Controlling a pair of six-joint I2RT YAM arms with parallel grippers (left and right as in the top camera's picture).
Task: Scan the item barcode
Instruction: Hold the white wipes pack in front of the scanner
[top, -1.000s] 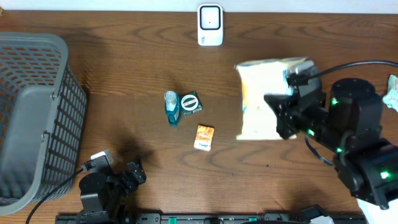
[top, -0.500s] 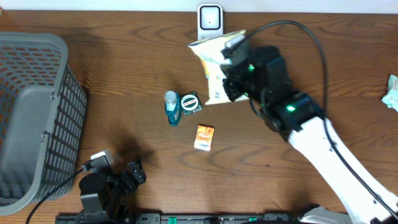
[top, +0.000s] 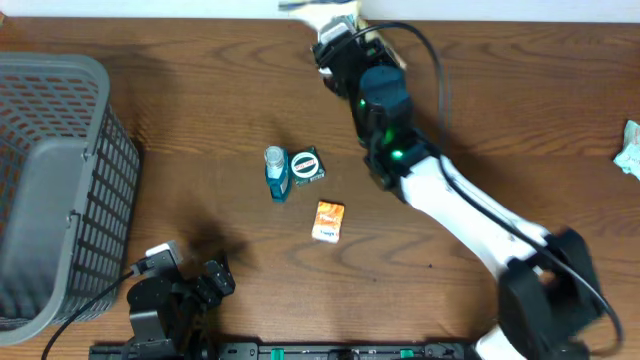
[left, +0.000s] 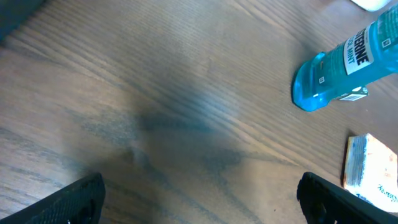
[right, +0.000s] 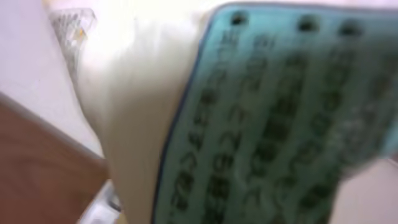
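Right gripper (top: 336, 38) clamped shut on bag (right: 124, 124), holding it at far table (top: 520, 120) edge, bag mostly beyond overhead frame. Left gripper (left: 199, 190) wide open, empty, low over table beside blue bottle (left: 348, 62)

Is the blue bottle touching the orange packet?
Apart. The overhead view shows bare table between the blue bottle and the orange packet.
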